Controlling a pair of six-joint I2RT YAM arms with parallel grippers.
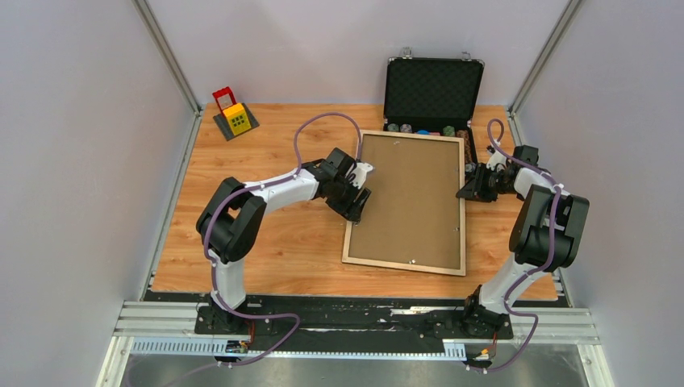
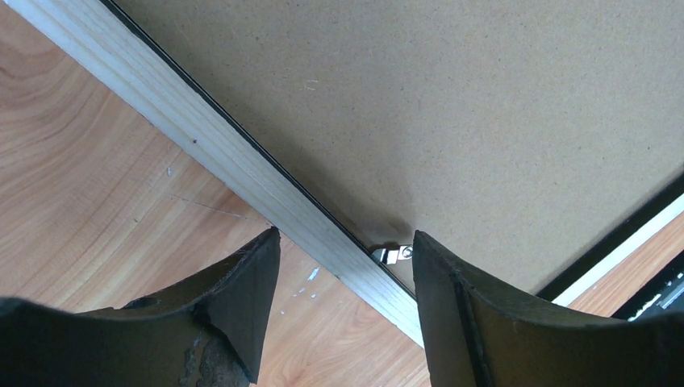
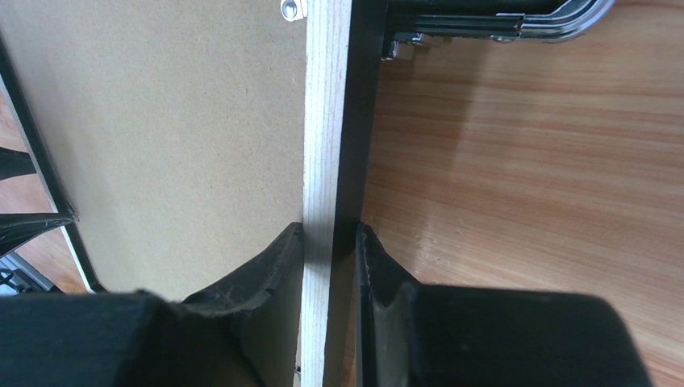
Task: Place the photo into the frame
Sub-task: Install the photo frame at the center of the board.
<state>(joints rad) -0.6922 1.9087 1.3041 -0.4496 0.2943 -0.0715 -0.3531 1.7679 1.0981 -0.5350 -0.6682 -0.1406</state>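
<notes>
I am watching the left gripper standing with its jaws apart, straddling the left rail of the frame. One finger is hanging over the bare table and the other over the brown backing board, just beside a small metal clip. The right gripper is pinching the frame's right rail, jaws clamped on it. The frame is lying pale face up, board inside it, right of the table's middle, its far end over the bottom half of the open black case at the far edge.
</notes>
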